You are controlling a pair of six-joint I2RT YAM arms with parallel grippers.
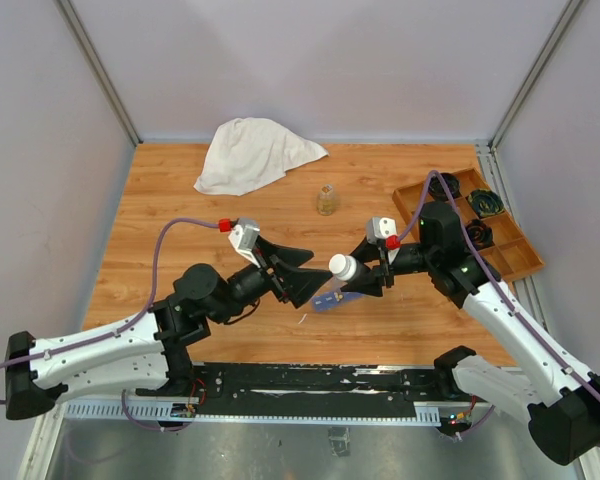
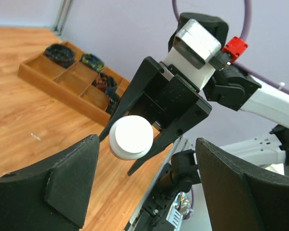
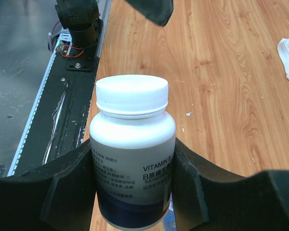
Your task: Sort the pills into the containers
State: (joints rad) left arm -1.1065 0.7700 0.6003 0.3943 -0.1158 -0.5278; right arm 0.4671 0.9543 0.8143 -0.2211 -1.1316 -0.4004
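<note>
My right gripper [image 1: 365,275] is shut on a white vitamin bottle [image 1: 344,268] and holds it on its side above the table, its white cap [image 2: 131,137] on and pointing at my left gripper. In the right wrist view the bottle [image 3: 132,159] sits between both pads, label facing the camera. My left gripper [image 1: 315,275] is open and empty, its jaws level with the cap and a short way from it, not touching. The narrow translucent blue pill-organizer strip [image 1: 332,299] lies on the wood just below the bottle. No loose pills show.
A small clear jar [image 1: 327,200] stands behind the grippers. A crumpled white cloth [image 1: 255,152] lies at the back. A brown wooden divided tray [image 1: 510,250] with dark items sits at the right edge. Grey walls enclose the table.
</note>
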